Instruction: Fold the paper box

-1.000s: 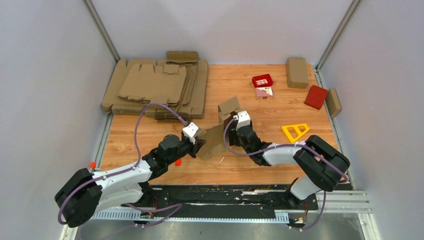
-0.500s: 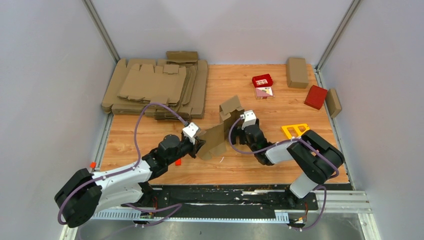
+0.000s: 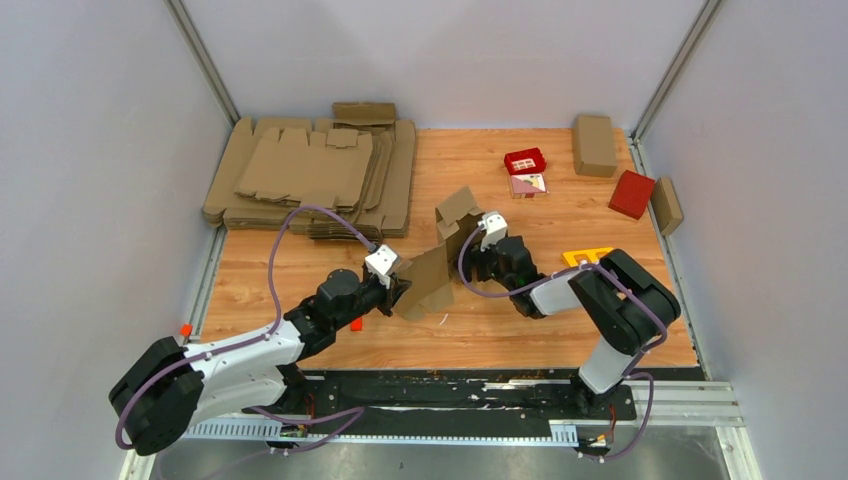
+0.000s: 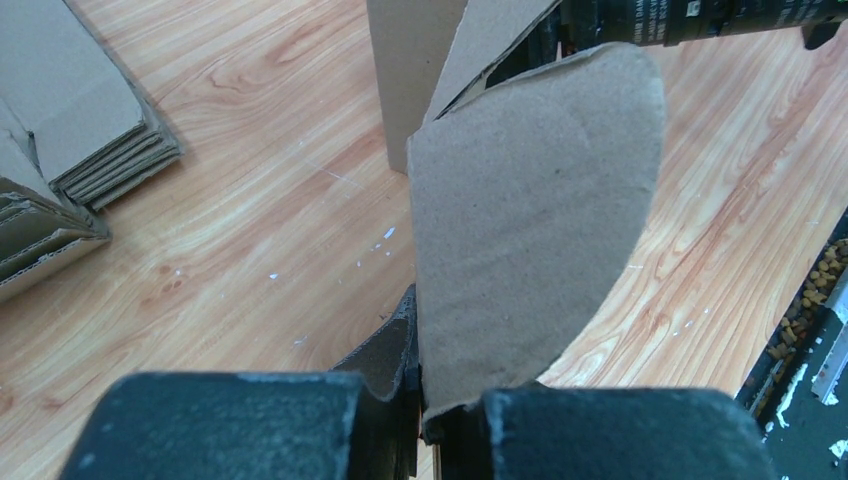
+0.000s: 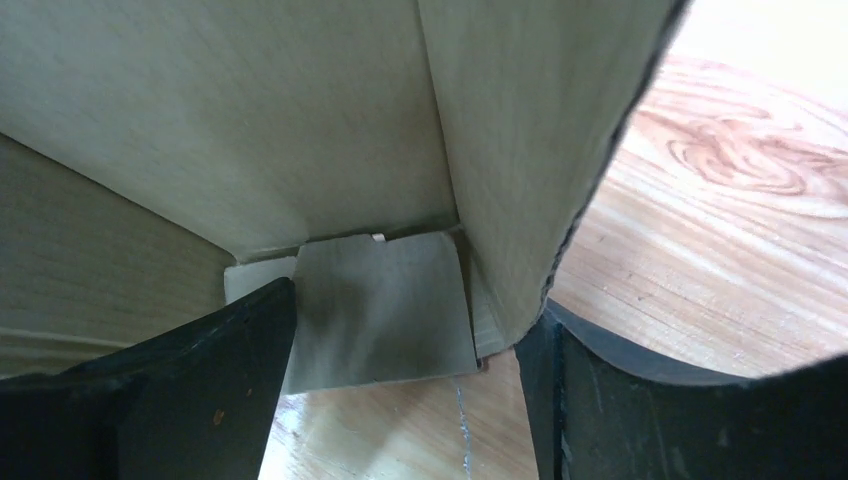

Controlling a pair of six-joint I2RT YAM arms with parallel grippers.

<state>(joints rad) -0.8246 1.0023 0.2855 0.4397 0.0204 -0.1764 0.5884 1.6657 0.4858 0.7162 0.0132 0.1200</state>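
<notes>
The plain brown cardboard paper box (image 3: 440,262) stands half-formed mid-table. The left gripper (image 4: 420,400) is clenched on its rounded flap; the right gripper (image 5: 410,330) is spread wide, straddling a wall. Keep the left pinch firm — press the flap along its crease.

Over the last second we have swung our right arm: its elbow has drawn in toward the middle of the desk (image 3: 560,200) and now covers most of the yellow triangular frame (image 3: 583,254), which lay in plain sight a second ago. Our right hand (image 3: 470,258) has shifted slightly rightward and farther up the desk, its white wrist block turning with it, and its fingers (image 5: 200,400) now stand spread with a brown panel between them. The upper flap of the paper box (image 3: 440,265) has tipped a little, its top corner sitting slightly higher than before.
</notes>
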